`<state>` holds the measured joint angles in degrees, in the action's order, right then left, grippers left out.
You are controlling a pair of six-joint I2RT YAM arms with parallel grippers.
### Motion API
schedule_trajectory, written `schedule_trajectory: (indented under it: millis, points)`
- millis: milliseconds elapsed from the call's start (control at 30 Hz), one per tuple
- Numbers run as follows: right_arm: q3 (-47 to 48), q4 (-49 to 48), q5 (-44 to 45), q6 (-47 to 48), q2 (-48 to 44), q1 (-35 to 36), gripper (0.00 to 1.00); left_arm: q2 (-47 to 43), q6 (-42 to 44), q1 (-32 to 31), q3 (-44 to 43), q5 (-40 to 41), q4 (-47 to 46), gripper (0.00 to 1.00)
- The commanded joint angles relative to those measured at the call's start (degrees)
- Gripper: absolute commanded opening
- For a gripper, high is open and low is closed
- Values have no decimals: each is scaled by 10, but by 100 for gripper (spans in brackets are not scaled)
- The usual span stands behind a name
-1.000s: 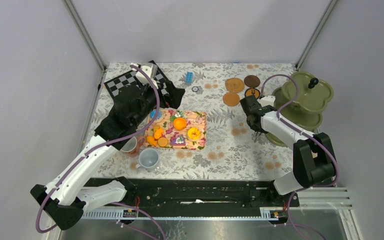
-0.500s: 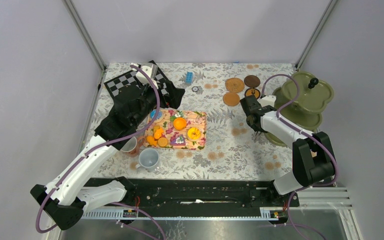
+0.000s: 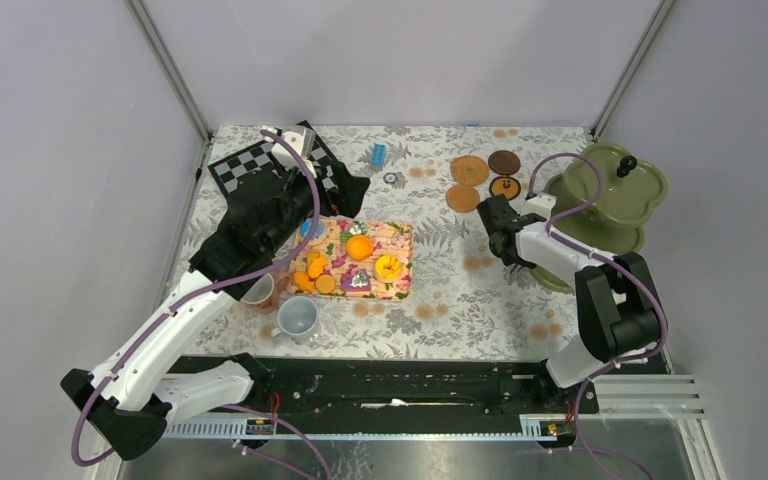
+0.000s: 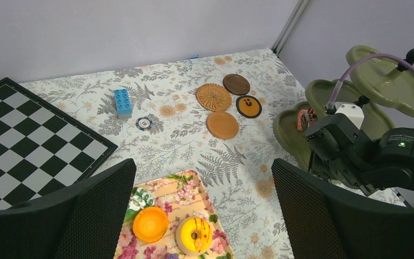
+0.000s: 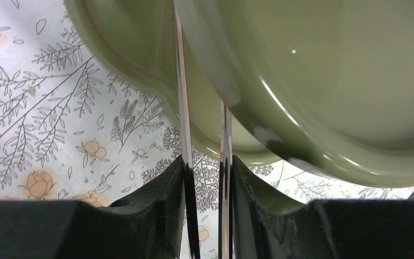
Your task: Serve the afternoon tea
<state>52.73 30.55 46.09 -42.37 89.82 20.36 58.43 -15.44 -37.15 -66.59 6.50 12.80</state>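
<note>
OK, right jaws pinch the tongs [image 5: 182,118]. Blades are apart and run up past the stand [image 5: 329,81] rims; tips are out of view, so can't tell if they carry anything. Left jaws spread wide, hovering over the mat [image 3: 400,235]. The pastries [image 3: 359,246] lie on the mat, mugs [image 3: 298,318] just beside its near-left corner, coasters [image 3: 468,170] across the desk [image 3: 460,290] near the stand. A small orange piece [image 4: 303,118] seems to sit on the low tier. My read: stocking the stand. Lift clear of the rims before swinging, hold the squeeze steady, and keep left jaws off the mat.
</note>
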Motion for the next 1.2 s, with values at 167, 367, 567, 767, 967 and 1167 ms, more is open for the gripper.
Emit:
schedule_trajectory:
  millis: [167, 367, 567, 767, 967, 1167]
  points:
    - [25, -31, 72, -34, 42, -4, 39, -12, 5, -4, 0, 11, -26, 99]
    - [31, -32, 45, -41, 52, -4, 40, -13, 7, -4, 0, 15, -25, 99]
    - [32, -25, 39, -23, 39, -4, 53, -11, 7, -6, 0, 14, -24, 99]
    - [30, -20, 31, -7, 12, -4, 57, -8, 6, -6, -1, 11, -24, 99]
    - [25, -4, 4, 6, -18, 2, 55, -3, 6, -6, -1, 10, -24, 99]
    - [-6, 2, -42, 38, -79, 15, 53, -1, 6, -6, -1, 9, -24, 99]
